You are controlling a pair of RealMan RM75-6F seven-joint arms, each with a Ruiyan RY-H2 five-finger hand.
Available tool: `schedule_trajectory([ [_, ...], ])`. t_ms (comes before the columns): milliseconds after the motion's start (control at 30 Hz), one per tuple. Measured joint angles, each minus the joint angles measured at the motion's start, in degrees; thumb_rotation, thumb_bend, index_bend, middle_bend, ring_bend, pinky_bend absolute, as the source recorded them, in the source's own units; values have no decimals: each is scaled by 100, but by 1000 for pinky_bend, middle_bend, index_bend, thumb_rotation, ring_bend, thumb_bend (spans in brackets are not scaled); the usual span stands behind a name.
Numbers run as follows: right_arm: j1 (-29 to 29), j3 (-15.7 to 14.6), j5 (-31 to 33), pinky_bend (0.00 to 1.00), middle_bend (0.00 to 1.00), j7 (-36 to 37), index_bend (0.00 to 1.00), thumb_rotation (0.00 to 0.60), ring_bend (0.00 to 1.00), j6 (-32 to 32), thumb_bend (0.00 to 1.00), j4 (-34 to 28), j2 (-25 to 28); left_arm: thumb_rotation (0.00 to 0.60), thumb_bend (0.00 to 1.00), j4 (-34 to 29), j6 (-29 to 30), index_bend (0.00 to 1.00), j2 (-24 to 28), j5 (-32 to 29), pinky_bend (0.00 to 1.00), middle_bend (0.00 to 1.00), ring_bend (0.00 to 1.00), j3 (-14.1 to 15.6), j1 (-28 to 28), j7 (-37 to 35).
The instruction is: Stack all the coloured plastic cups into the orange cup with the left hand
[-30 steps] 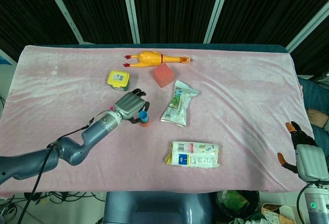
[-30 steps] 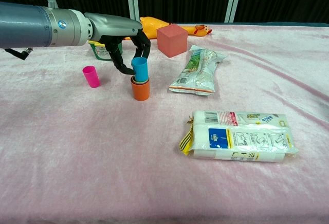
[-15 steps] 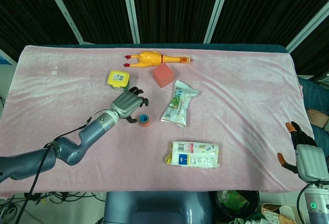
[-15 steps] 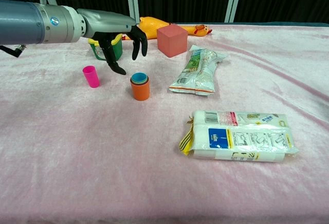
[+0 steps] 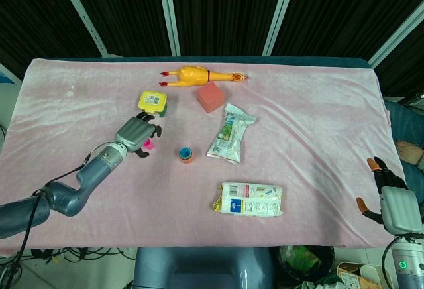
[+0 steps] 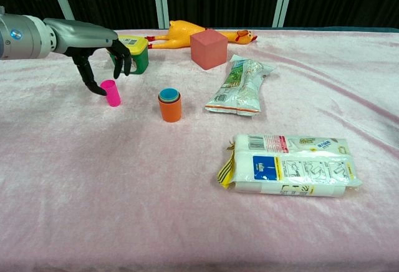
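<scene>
The orange cup (image 6: pixel 169 108) (image 5: pixel 186 156) stands upright near the table's middle with a blue cup (image 6: pixel 168 94) nested inside it. A pink cup (image 6: pixel 111 92) (image 5: pixel 148 144) stands upright to its left. My left hand (image 6: pixel 100 52) (image 5: pixel 134 134) hovers over the pink cup with its fingers apart around the rim, holding nothing. My right hand (image 5: pixel 389 193) rests at the table's right front corner, fingers spread and empty.
A green tub with a yellow lid (image 6: pixel 133 52) stands just behind my left hand. A rubber chicken (image 6: pixel 187 34), a pink cube (image 6: pixel 209 48), a green snack bag (image 6: pixel 240 86) and a white packet (image 6: pixel 288 165) lie to the right of the cups.
My left hand let go of the blue cup, which dropped down into the orange cup. The hand then moved left to the pink cup.
</scene>
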Motion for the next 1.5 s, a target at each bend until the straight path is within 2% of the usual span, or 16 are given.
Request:
schedule_trajectory([
  [467,0,-4,11,214,46,-2,36,600,160,-15,255,-10,6,600,183,598,26,366,-193,265,109,392,93,37,209,-362],
  [800,-2,-1,31,214,46,4,36,600,160,-21,256,-19,11,600,223,810,-11,395,-400,447,111,451,99,6,217,-476],
  [1267,-1,-9,39,214,46,13,36,600,160,-43,256,-38,23,600,257,1119,-95,417,-660,536,118,474,101,-62,160,-483],
  [1500,-3,-12,33,214,46,21,36,600,160,-41,256,-37,26,600,282,1220,-36,461,-784,624,139,512,124,-90,161,-497],
])
